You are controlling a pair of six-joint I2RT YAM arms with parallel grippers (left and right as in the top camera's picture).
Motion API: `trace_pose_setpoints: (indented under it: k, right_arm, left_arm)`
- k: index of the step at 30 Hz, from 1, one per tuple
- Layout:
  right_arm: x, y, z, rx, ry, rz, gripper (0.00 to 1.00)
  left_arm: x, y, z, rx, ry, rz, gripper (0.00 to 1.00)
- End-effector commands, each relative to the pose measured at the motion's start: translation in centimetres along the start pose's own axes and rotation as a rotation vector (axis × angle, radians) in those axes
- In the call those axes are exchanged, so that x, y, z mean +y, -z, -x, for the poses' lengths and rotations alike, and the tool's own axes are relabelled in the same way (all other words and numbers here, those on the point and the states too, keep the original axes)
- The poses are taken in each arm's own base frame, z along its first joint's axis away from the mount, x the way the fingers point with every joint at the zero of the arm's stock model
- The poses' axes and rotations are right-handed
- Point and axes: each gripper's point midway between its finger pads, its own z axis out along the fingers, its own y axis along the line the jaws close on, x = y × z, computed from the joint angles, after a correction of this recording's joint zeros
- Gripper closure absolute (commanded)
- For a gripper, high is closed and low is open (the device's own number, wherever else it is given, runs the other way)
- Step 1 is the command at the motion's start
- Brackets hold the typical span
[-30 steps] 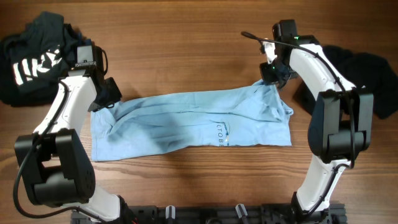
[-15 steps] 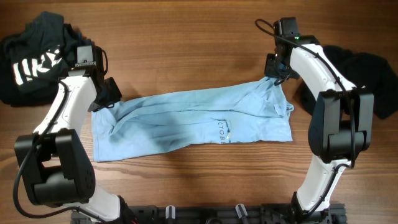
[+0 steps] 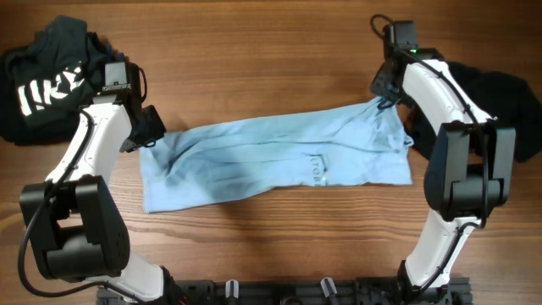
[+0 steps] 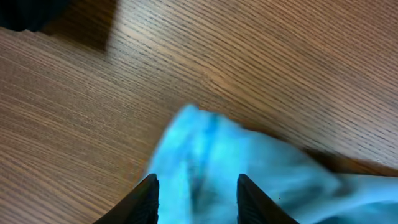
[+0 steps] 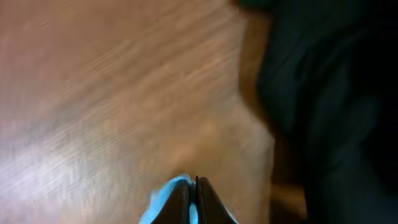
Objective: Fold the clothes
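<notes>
The light sky-blue T-shirt (image 3: 271,161) of the clothes lies stretched across the middle of the wooden table (image 3: 254,59), with a small line of printed text (image 3: 320,168) right of centre. My left gripper (image 3: 151,135) sits at its upper left corner. In the left wrist view the fingers (image 4: 149,199) stand apart with the blue cloth (image 4: 205,149) lying loose beneath them. My right gripper (image 3: 383,95) is shut on the upper right corner. In the right wrist view a sliver of blue (image 5: 163,199) shows beside the closed fingertips (image 5: 185,196).
A black garment with white lettering (image 3: 47,80) lies heaped at the back left. Another black garment (image 3: 500,102) lies at the right edge, close behind my right arm, and fills the right side of the right wrist view (image 5: 329,93).
My right gripper has moved right and toward the back with its corner, dragging the shirt rightward and pulling it straighter. The left gripper has stayed in place.
</notes>
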Motion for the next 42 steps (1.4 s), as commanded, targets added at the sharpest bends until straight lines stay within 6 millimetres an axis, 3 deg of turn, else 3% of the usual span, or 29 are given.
trace_pose_setpoints:
  k: [1, 4, 5, 6, 7, 8, 13, 14, 15, 16, 19, 22, 26, 33, 38, 42]
  right_arm:
    - [-1.6, -1.8, 0.6, -0.037, -0.156, -0.077, 0.96]
    - [-1.2, -2.1, 1.2, -0.055, -0.169, -0.055, 0.95]
    - [-1.1, -2.1, 1.3, -0.059, -0.158, -0.050, 0.78]
    - [-0.7, -2.1, 1.4, -0.060, -0.126, -0.035, 0.44]
    - [-0.2, -2.1, 1.5, -0.057, -0.080, -0.010, 0.03]
    - [0.2, -2.0, 1.5, -0.050, -0.041, 0.014, 0.00]
    - [2.5, -0.4, 1.4, -0.005, 0.117, 0.149, 0.00]
    - [3.3, 0.4, 1.2, 0.010, 0.163, 0.200, 0.00]
    - [5.3, 2.8, 0.8, 0.041, 0.273, 0.344, 0.00]
    - [5.9, 3.8, 0.5, 0.054, 0.308, 0.397, 0.00]
    - [7.2, 6.7, -0.2, 0.078, 0.375, 0.526, 0.00]
    - [7.6, 8.5, -0.8, 0.086, 0.423, 0.595, 0.00]
    - [7.1, 8.7, -1.8, 0.120, 0.456, 0.590, 0.00]
    - [6.9, 8.7, -2.2, 0.129, 0.497, 0.590, 0.00]
    - [6.9, 8.7, -2.2, 0.127, 0.496, 0.591, 0.00]
    - [6.9, 8.7, -2.3, 0.132, 0.496, 0.589, 0.00]
  left_arm:
    - [0.1, 0.1, 0.0, -0.004, 0.008, -0.007, 0.60]
    - [0.1, 0.1, 0.0, -0.004, 0.008, -0.007, 0.60]
    - [0.1, 0.1, 0.0, -0.004, 0.008, -0.007, 0.60]
    - [0.1, 0.1, 0.0, -0.005, 0.008, -0.007, 0.60]
    - [0.1, 0.1, 0.1, -0.007, 0.008, -0.008, 0.60]
    - [0.1, 0.1, 0.2, -0.010, 0.009, -0.009, 0.60]
    - [-0.1, 0.1, 0.3, -0.017, 0.010, -0.016, 0.60]
    - [-0.3, 0.1, 0.2, -0.011, 0.009, -0.028, 0.60]
    - [-1.1, 0.2, -0.5, 0.023, 0.003, -0.079, 0.62]
    - [-1.5, 0.2, -0.8, 0.040, -0.002, -0.102, 0.63]
    - [-3.0, 0.6, -2.2, 0.104, -0.057, -0.201, 0.63]
    - [-3.5, 0.9, -3.6, 0.162, -0.079, -0.241, 0.56]
    - [-2.9, 1.0, -5.2, 0.228, -0.078, -0.220, 0.46]
    - [-1.4, -0.4, -7.2, 0.272, -0.081, -0.152, 0.39]
    - [0.1, -1.9, -6.2, 0.191, -0.090, -0.058, 0.37]
    - [-0.4, -3.1, -5.0, 0.107, -0.085, -0.078, 0.34]
